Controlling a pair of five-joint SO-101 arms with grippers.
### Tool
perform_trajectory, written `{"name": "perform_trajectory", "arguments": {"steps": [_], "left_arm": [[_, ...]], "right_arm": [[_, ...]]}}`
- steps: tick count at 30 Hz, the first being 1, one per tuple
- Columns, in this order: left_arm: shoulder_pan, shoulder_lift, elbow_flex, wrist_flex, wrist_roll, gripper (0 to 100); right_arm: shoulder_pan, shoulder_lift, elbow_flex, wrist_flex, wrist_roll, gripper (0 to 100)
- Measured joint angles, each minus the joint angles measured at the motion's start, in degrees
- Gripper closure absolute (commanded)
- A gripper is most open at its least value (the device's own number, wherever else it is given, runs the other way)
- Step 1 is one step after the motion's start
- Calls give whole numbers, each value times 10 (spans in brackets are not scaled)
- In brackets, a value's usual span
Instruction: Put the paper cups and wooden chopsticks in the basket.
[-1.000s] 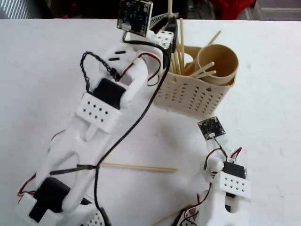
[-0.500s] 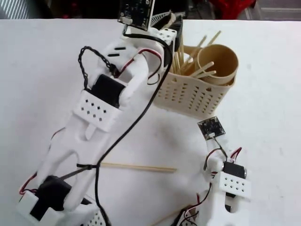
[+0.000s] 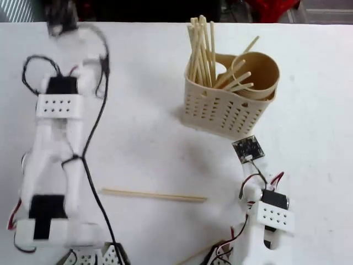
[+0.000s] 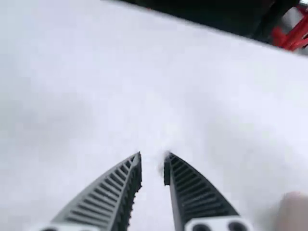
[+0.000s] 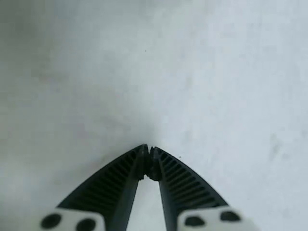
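Note:
A cream slotted basket (image 3: 220,113) stands at the back right of the white table. Lying tilted inside it is a tan paper cup (image 3: 259,69), and a bundle of wooden chopsticks (image 3: 201,49) stands at its left end. One loose chopstick (image 3: 154,195) lies flat in the middle front, another (image 3: 199,254) at the front edge. My left gripper (image 4: 153,168) hangs over bare table at the far left, slightly open with nothing between its fingers. My right gripper (image 5: 148,156) is shut and empty over bare table in front of the basket.
The left arm (image 3: 52,160) stretches along the table's left side, trailing a black cable (image 3: 94,138). The right arm (image 3: 270,212) sits at the front right. Dark and red objects lie beyond the table's back edge.
The left arm has swung away from the basket to the table's far left. The chopstick bundle it covered now stands free in the basket. The right arm has kept still.

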Motion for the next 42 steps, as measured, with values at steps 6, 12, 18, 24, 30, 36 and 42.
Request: {"name": "perform_trajectory", "arguments": {"steps": [6, 12, 18, 24, 30, 36, 42], "left_arm": [[-31, 96, 76, -55, 4, 902], [-29, 120, 76, -63, 4, 902], [-22, 121, 82, -106, 4, 902], [-25, 121, 86, -115, 4, 902], [-44, 121, 86, -115, 4, 902], [-47, 121, 86, -115, 4, 901], [-84, 121, 86, -159, 4, 902]], "right_arm": [[-6, 4, -30, -13, 13, 981], [-86, 15, -183, 147, 54, 980], [-280, 85, -354, 455, 217, 980], [-414, 145, -299, 484, 359, 980], [-502, 156, -271, 455, 388, 980], [-583, 156, -201, 352, 345, 980], [-620, 159, -178, 290, 200, 981]]}}
